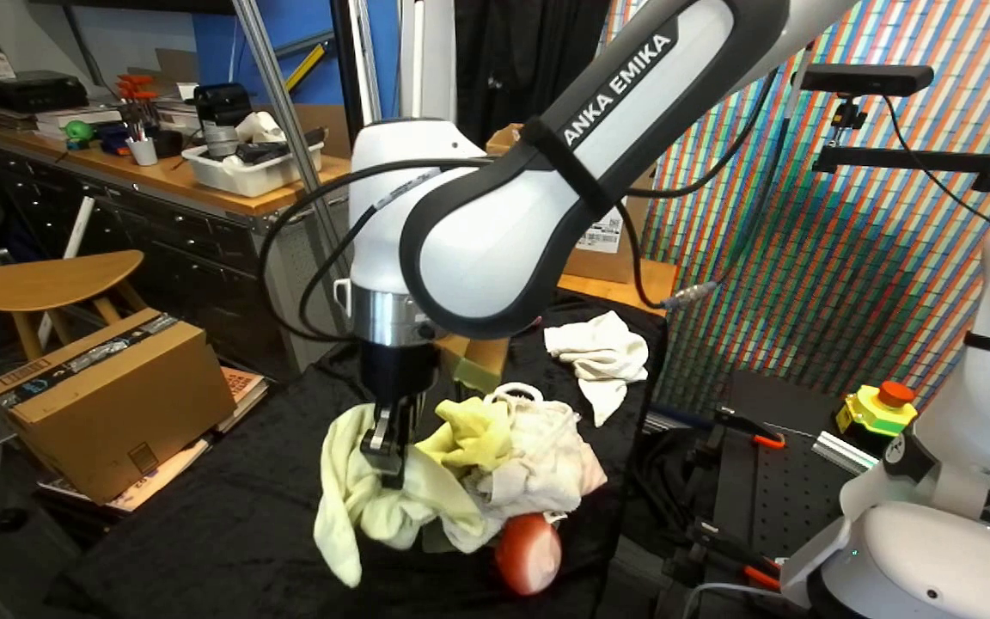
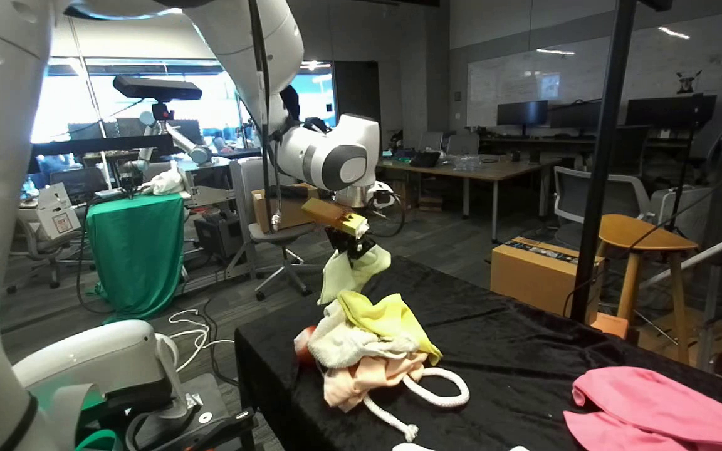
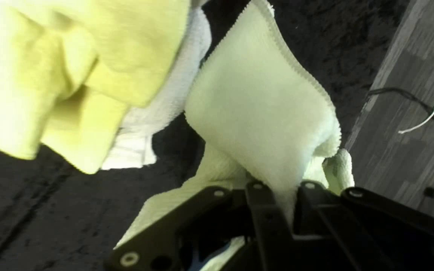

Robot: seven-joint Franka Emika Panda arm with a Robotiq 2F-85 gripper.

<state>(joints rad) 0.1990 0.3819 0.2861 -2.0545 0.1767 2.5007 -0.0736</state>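
My gripper (image 1: pixel 388 473) points down and is shut on a pale green cloth (image 1: pixel 349 516). In the wrist view the jaws (image 3: pixel 284 192) pinch a narrow fold of this cloth (image 3: pixel 262 101), and the rest spreads out on both sides. In an exterior view the cloth (image 2: pixel 339 279) hangs below the gripper (image 2: pixel 353 247), behind a pile of cloths. The pile has a yellow cloth (image 2: pixel 395 319) on top, a white cloth (image 2: pixel 342 344) under it and a peach cloth (image 2: pixel 373 379) lowest. A red round thing (image 1: pixel 529 554) lies beside the pile.
A white rope (image 2: pixel 445 398) sticks out of the pile. A pink cloth (image 2: pixel 655 401) and another white cloth (image 1: pixel 602 357) lie on the black-covered table (image 1: pixel 229 533). A cardboard box (image 1: pixel 117 404) stands beyond the table edge. A red-topped stop button (image 1: pixel 877 408) stands near white robot parts (image 1: pixel 933 559).
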